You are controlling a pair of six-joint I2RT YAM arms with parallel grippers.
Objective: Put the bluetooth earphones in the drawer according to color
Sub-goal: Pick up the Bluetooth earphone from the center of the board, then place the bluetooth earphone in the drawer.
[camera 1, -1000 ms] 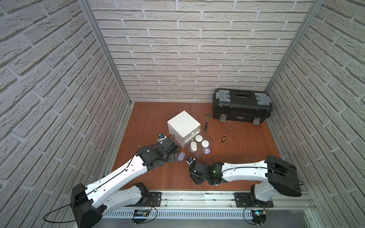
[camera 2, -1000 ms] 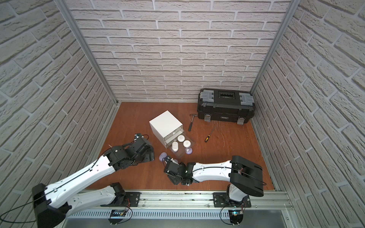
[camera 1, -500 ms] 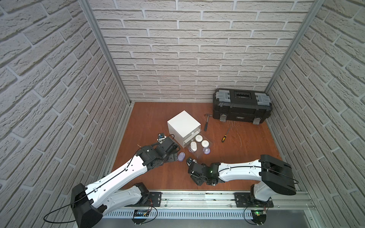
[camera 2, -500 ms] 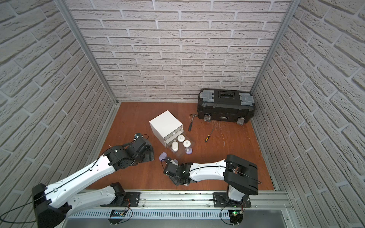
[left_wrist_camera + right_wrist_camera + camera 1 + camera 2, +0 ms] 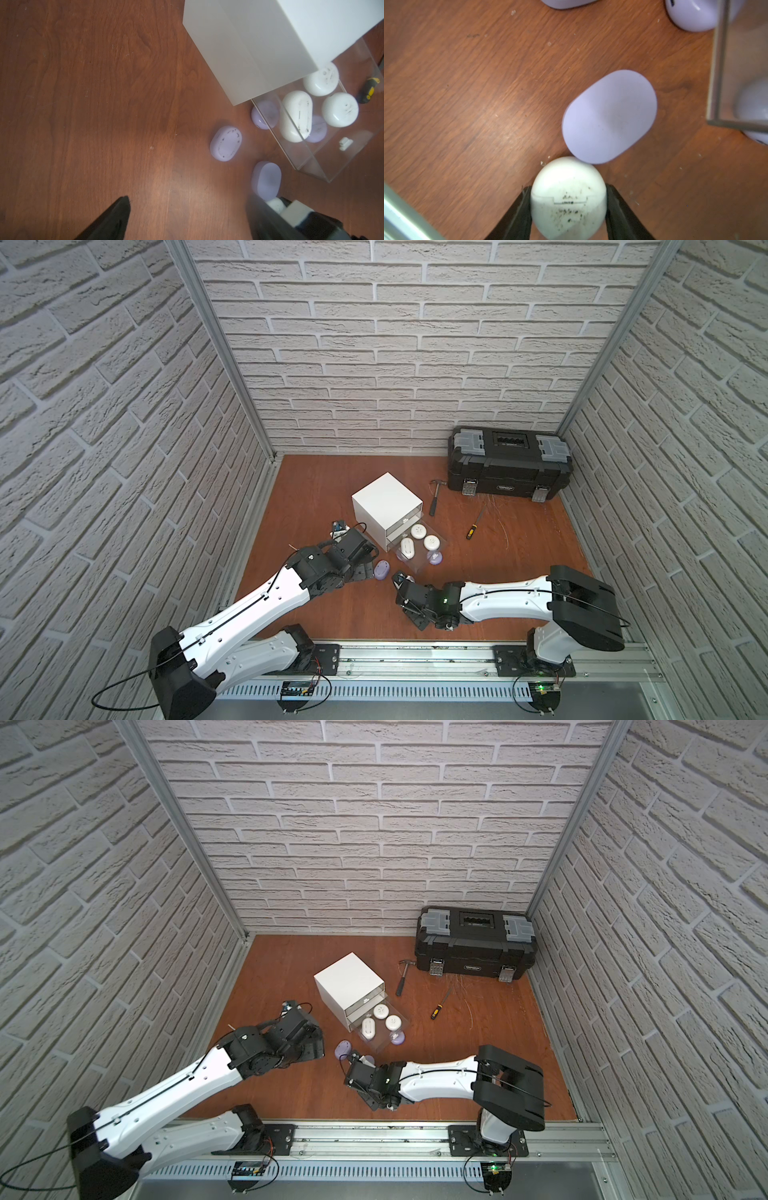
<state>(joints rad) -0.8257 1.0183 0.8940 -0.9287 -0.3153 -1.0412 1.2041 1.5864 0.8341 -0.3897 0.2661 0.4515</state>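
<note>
Right gripper [image 5: 568, 192]: jaws set against both sides of white case [image 5: 568, 205], front half of surface, centre, just beside lavender case [image 5: 609, 116], off drawer [image 5: 716, 83] corner. Left gripper [image 5: 187, 220]: wide, empty. White case judged light, hard, slippery; hold best taken across widest girth.

In the right wrist view the white case [image 5: 568, 199] and the right gripper [image 5: 568, 189] run off the bottom edge, a lavender case [image 5: 569, 3] is cut by the top edge, and the blurred clear wall of the drawer [image 5: 718, 62] partly veils a round lavender case [image 5: 691, 14].
</note>
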